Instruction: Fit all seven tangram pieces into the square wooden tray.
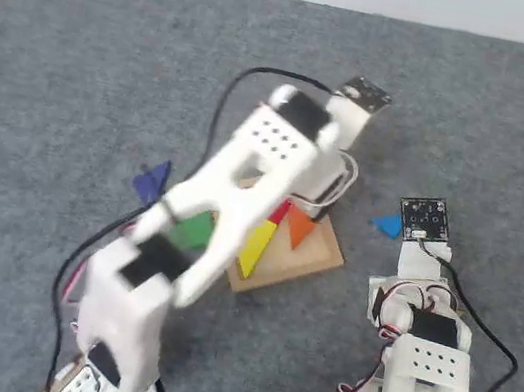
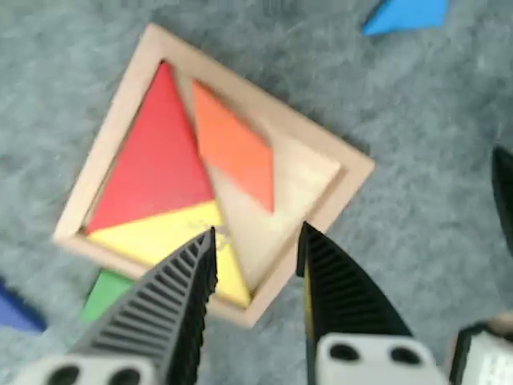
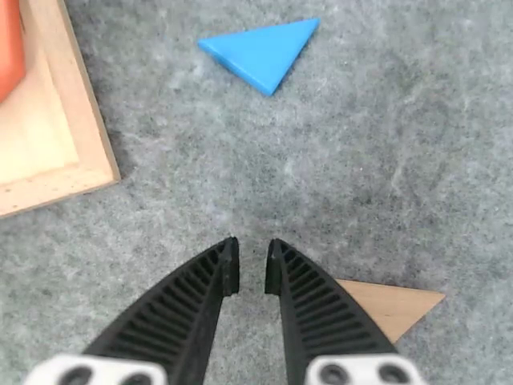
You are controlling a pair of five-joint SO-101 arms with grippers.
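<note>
The square wooden tray (image 2: 341, 180) lies on grey carpet and holds a red triangle (image 2: 156, 156), a yellow triangle (image 2: 164, 237) and an orange parallelogram (image 2: 234, 144). My left gripper (image 2: 256, 233) hangs open above the tray near the orange parallelogram, nothing between its fingers. Just outside the tray lie a green piece (image 2: 104, 293) and a dark blue triangle (image 1: 151, 180). A light blue triangle (image 3: 260, 52) sits on the carpet ahead of my right gripper (image 3: 250, 261), whose fingers are almost together and hold nothing. A plain wooden triangle (image 3: 393, 309) lies beside that gripper.
The left arm (image 1: 232, 191) stretches across the tray (image 1: 317, 257) in the high view and hides part of it. The right arm (image 1: 420, 366) stands at the front right. Open carpet runs along the back and far left.
</note>
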